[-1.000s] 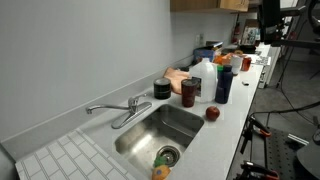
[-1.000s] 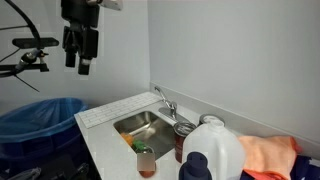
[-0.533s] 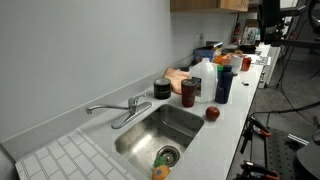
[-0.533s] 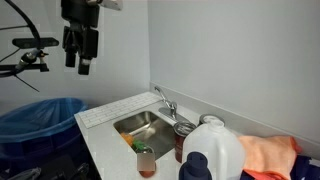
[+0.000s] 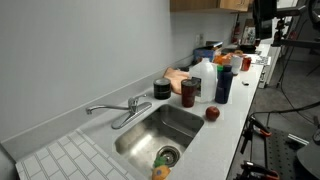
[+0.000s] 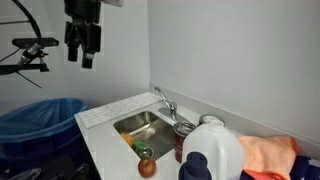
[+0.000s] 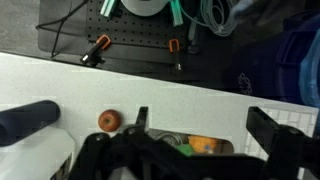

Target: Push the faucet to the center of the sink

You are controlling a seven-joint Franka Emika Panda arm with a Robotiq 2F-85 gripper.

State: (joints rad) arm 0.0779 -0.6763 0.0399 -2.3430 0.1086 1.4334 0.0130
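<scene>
The chrome faucet (image 5: 115, 108) stands behind the steel sink (image 5: 168, 122), its slim spout swung away from the basin, toward the tiled drainboard. Both also show in an exterior view, the faucet (image 6: 165, 103) behind the sink (image 6: 141, 122). My gripper (image 6: 80, 58) hangs high in the air, well above and off to the side of the counter, far from the faucet. In the wrist view the gripper (image 7: 203, 125) is open and empty, its fingers wide apart over the white counter, with part of the sink between them.
A white jug (image 5: 203, 78), a dark blue bottle (image 5: 223, 84), a red jar (image 5: 189, 92), a black can (image 5: 162, 89) and a red apple (image 5: 212, 113) crowd the counter beside the sink. An orange and green item (image 5: 160, 171) lies by the drain. A white tiled drainboard (image 5: 65, 160) and a blue bin (image 6: 40, 120) are nearby.
My gripper has risen slightly and shifted a little sideways, still high above the counter. The faucet has not moved.
</scene>
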